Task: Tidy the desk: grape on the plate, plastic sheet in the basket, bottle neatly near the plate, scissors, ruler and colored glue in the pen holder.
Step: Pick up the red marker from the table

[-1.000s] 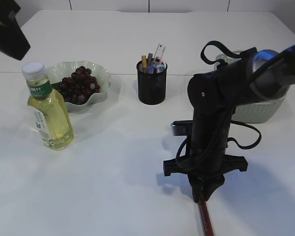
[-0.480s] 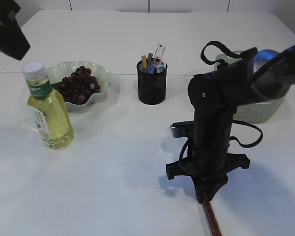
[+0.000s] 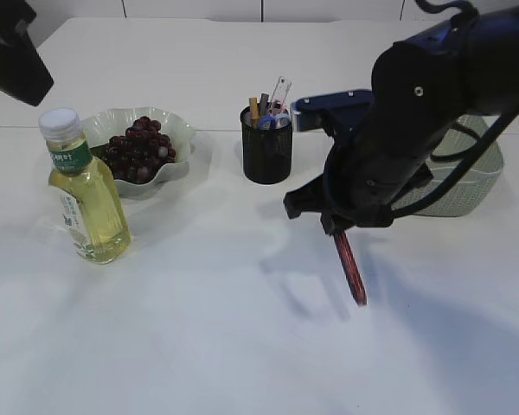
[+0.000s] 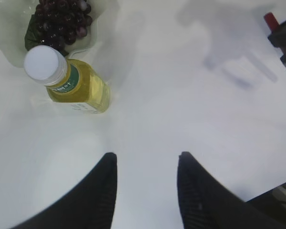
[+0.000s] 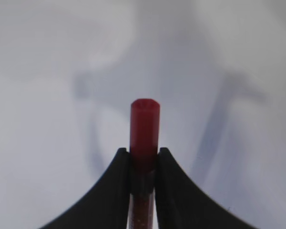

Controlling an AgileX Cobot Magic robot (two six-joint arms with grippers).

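My right gripper (image 3: 336, 226) is shut on a red colored glue tube (image 3: 349, 268), which hangs slanted above the table, right of the black mesh pen holder (image 3: 266, 147). In the right wrist view the tube's red end (image 5: 144, 124) sticks out past the right gripper (image 5: 144, 151). A ruler (image 3: 281, 91) and scissors handles (image 3: 277, 117) stand in the holder. Grapes (image 3: 138, 149) lie on the pale green plate (image 3: 177, 130). The yellow bottle (image 3: 86, 194) stands upright in front of it. My left gripper (image 4: 147, 160) is open and empty, high above the bottle (image 4: 78, 86). The plastic sheet is out of view.
A pale green basket (image 3: 476, 194) stands at the right, partly behind my right arm. My left arm (image 3: 13, 60) shows as a dark shape at the top left. White tabletop stretches across the front.
My right gripper has risen from the table's front and moved back toward the pen holder, carrying the red glue tube off the surface. The left gripper has not moved.
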